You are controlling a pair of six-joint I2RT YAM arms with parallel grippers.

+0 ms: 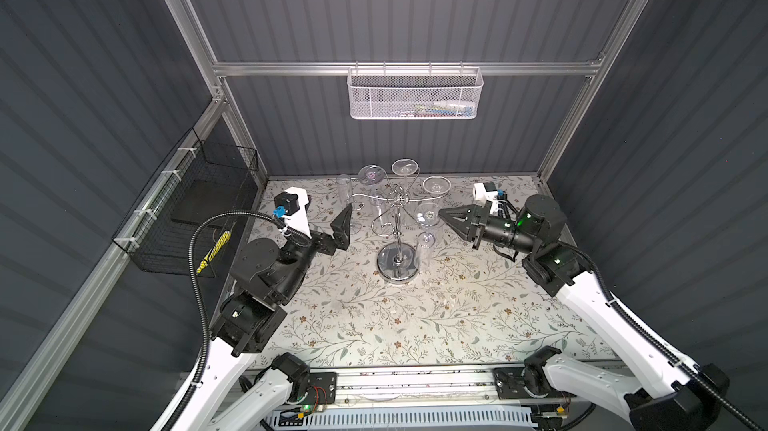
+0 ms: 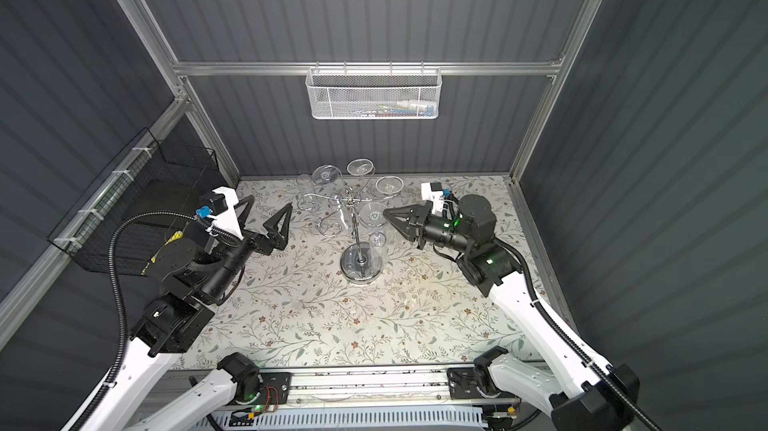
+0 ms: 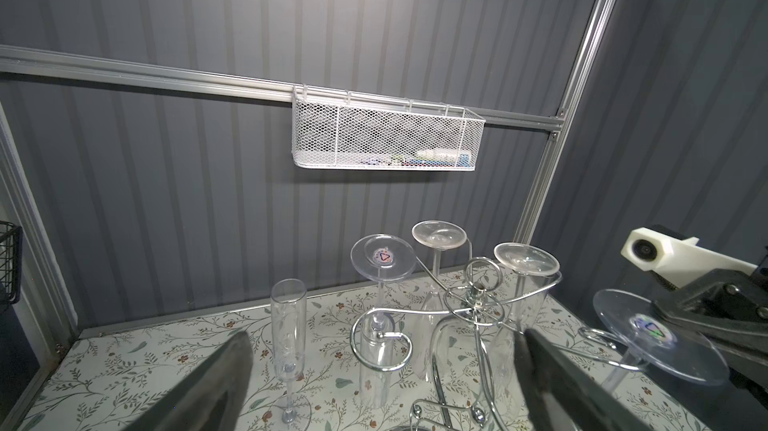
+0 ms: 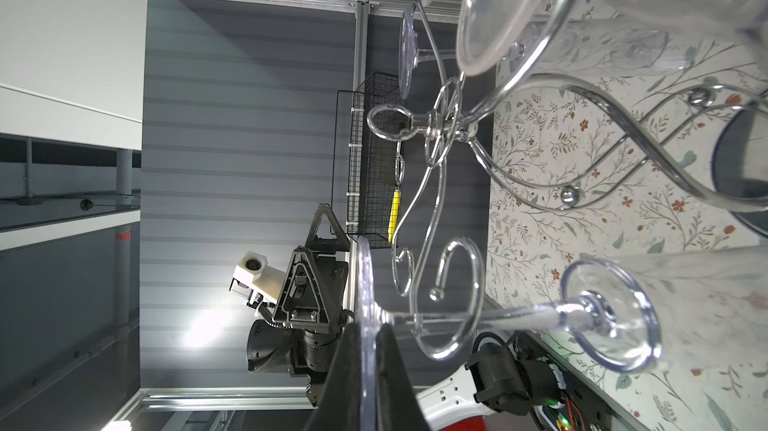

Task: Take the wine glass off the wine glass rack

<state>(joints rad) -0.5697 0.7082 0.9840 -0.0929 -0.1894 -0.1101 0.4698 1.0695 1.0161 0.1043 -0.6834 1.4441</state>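
Right gripper is clamped on the flat foot of the wine glass. The glass is bowl-down, its stem crossing a curled arm at the 3 o'clock side of the wine glass rack. Left gripper, jaws wide apart and empty, sits near the rack's 9 o'clock above the table.
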